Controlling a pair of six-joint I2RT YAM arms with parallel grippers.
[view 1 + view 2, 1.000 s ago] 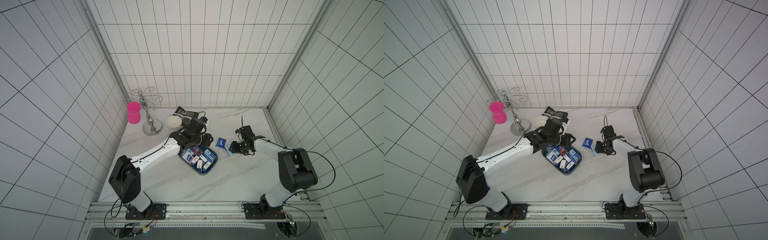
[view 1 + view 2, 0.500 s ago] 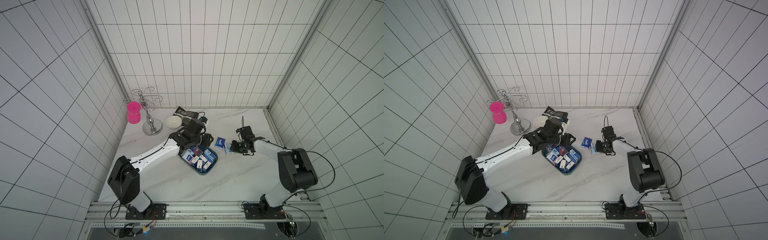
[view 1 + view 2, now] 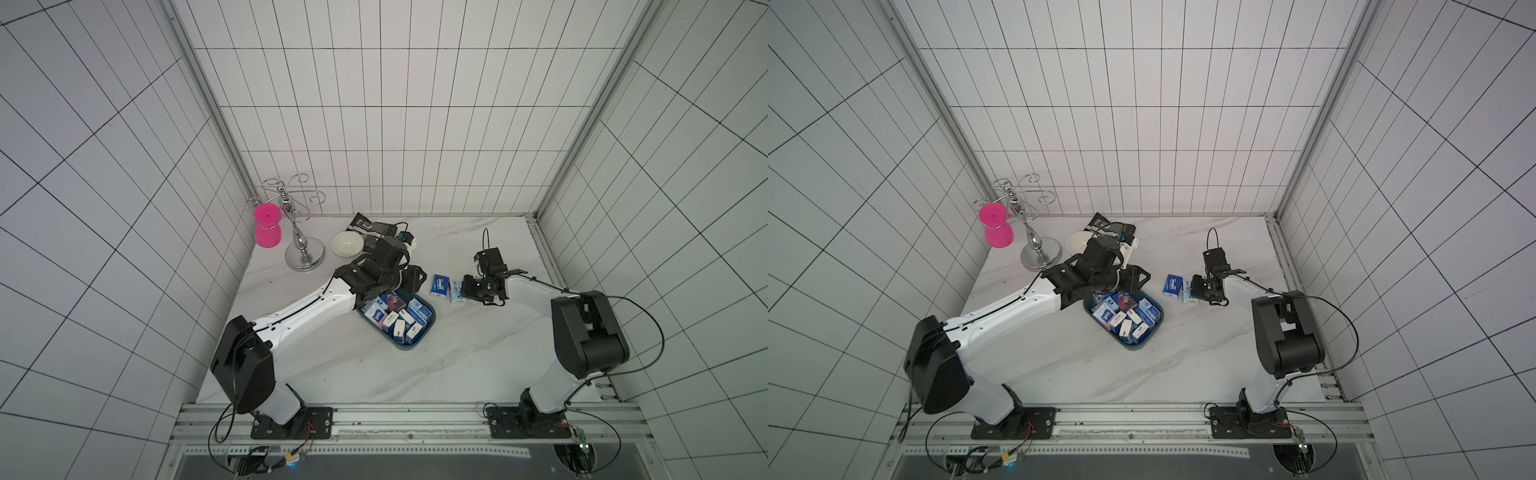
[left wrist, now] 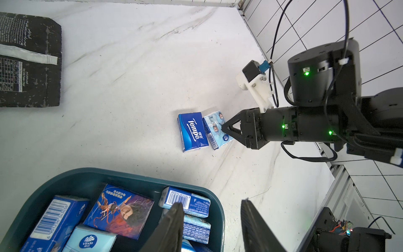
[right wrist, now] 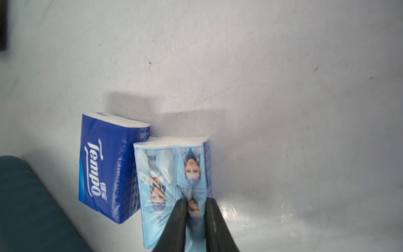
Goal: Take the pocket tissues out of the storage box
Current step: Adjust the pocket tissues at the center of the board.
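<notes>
The dark teal storage box (image 3: 430,323) (image 3: 1138,347) (image 4: 130,172) holds several pocket tissues (image 3: 397,318) (image 3: 1125,318) (image 4: 120,209). My left gripper (image 4: 212,203) (image 3: 411,278) hangs open and empty over the box's far corner, one finger above the packets and the other outside the rim. Two packets lie side by side on the table right of the box: a dark blue one (image 3: 439,286) (image 5: 106,165) and a light blue one (image 3: 456,289) (image 5: 165,170). My right gripper (image 5: 196,199) (image 3: 467,286) (image 4: 222,128) is shut, its tips over the light blue packet's near end.
A white bowl (image 3: 345,244) and a black-and-silver pouch (image 3: 370,226) (image 4: 28,61) lie behind the left arm. A chrome stand (image 3: 303,249) and a pink cup (image 3: 268,226) occupy the back left corner. The side wall rail runs close behind the right arm.
The right gripper's jaws have closed over the light blue packet, which now lies next to the dark blue one. The left arm has not moved.
</notes>
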